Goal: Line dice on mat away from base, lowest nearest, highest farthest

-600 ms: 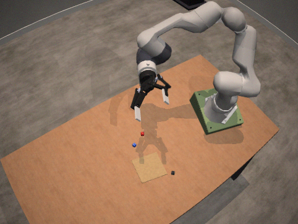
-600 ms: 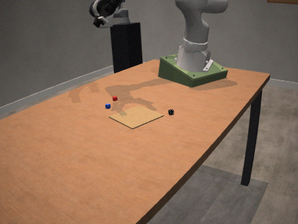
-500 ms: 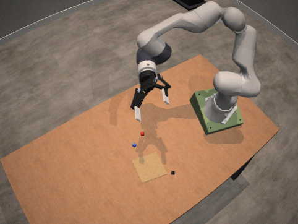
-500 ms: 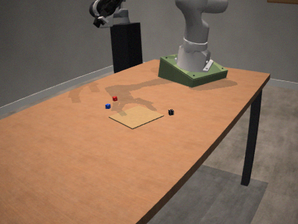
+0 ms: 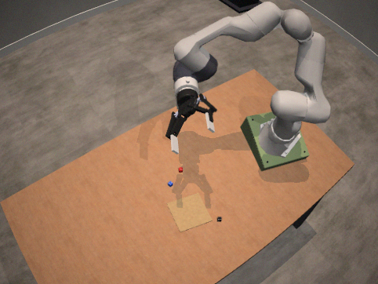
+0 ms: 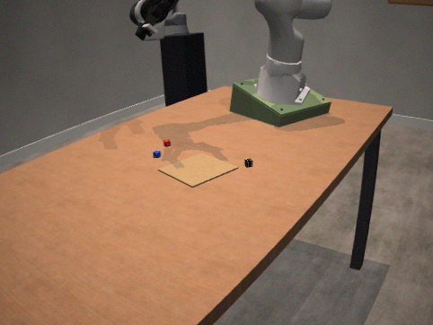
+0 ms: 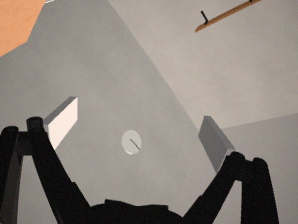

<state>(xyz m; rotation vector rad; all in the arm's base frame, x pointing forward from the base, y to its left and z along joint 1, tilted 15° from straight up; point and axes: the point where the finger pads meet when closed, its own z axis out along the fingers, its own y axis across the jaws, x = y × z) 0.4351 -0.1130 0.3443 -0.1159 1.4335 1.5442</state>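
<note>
A thin tan mat [image 5: 190,212] lies flat on the wooden table; it also shows in the exterior view [image 6: 198,169]. A red die [image 5: 180,169] [image 6: 166,143] and a blue die [image 5: 170,183] [image 6: 156,153] sit on the table just off the mat's far-left side. A black die [image 5: 219,219] [image 6: 248,162] sits on the table just off the mat's right side. My gripper [image 5: 193,135] is open and empty, high above the table, up from the red die. The wrist view shows the open fingers against the room walls and a corner of the table. The dice faces are too small to read.
The arm's green base block [image 5: 274,141] [image 6: 279,102] stands on the table's far right. A dark pillar [image 6: 184,67] stands behind the table. The table's edge runs well to the right of the black die.
</note>
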